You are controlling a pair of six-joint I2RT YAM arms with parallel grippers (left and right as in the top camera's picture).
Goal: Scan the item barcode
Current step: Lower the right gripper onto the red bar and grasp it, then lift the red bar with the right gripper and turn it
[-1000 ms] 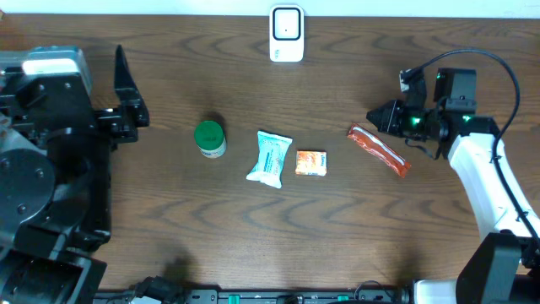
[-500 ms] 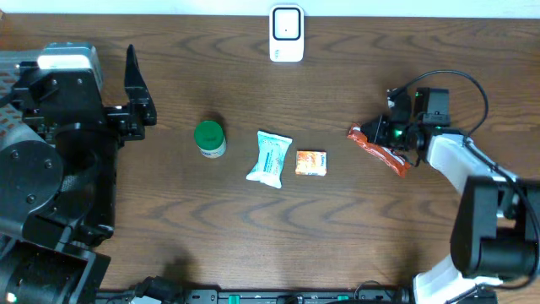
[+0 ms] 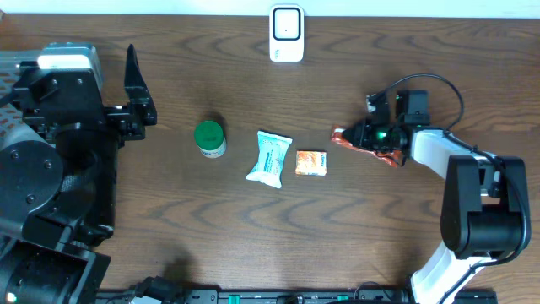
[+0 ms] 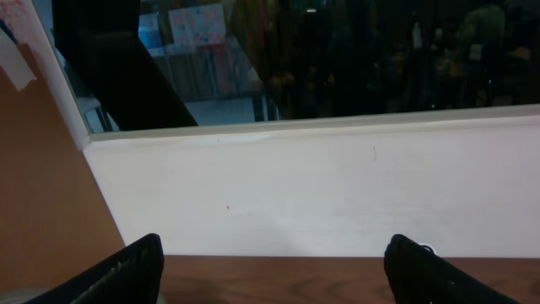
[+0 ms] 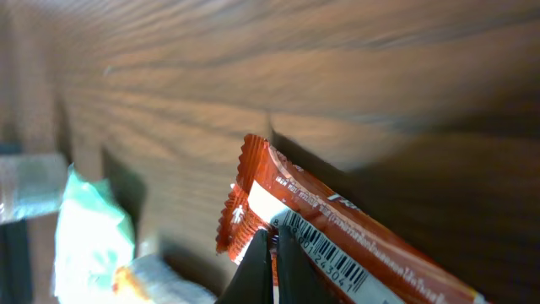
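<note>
A red snack wrapper (image 3: 344, 138) lies on the wooden table right of centre. Its barcode (image 5: 325, 253) faces up in the right wrist view, on the red wrapper (image 5: 354, 228). My right gripper (image 3: 364, 135) is low over the wrapper's left end. Its fingers are shut, and their tips (image 5: 273, 245) rest against the wrapper next to the barcode. A white scanner (image 3: 286, 34) stands at the table's far edge. My left gripper (image 3: 135, 89) hangs open at the far left, with nothing between its fingers (image 4: 139, 262).
A green-lidded bottle (image 3: 209, 138), a teal-and-white packet (image 3: 270, 158) and a small orange packet (image 3: 310, 162) lie in a row at mid-table. The teal packet (image 5: 89, 228) shows left of the wrapper in the right wrist view. A white wall (image 4: 321, 194) backs the table.
My right arm swung left and down onto the red wrapper, and the wrapper slid left and turned flatter. My left arm shifted slightly right early on, then held still.
</note>
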